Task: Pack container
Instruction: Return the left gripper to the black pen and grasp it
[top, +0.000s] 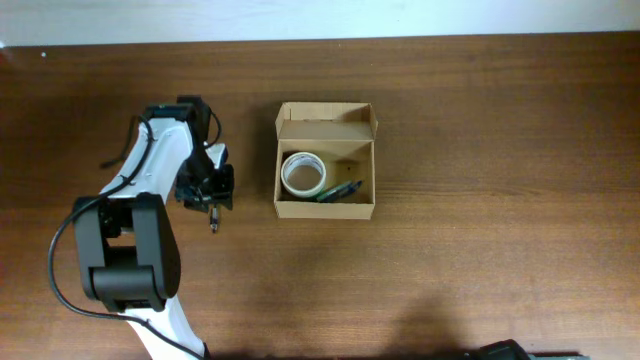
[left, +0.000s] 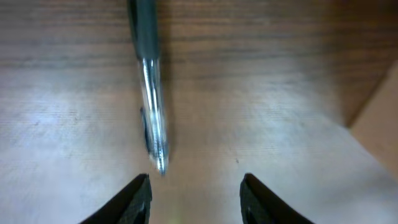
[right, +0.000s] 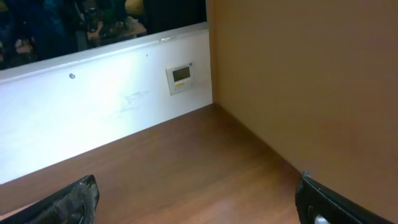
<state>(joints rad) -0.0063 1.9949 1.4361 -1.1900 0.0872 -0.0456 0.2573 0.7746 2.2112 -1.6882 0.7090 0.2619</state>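
The container is a tan cardboard box in the middle of the table, with its flap lid open at the back. Inside lie a white tape roll and a dark pen. Another pen lies on the table left of the box. My left gripper is open just above it. In the left wrist view the pen lies ahead of the open jaws, its tip near the left finger, not held. My right gripper is open and empty, away from the box.
A corner of the box shows at the right of the left wrist view. The right arm barely shows at the bottom edge of the overhead view. A white wall with a small panel stands beyond the table.
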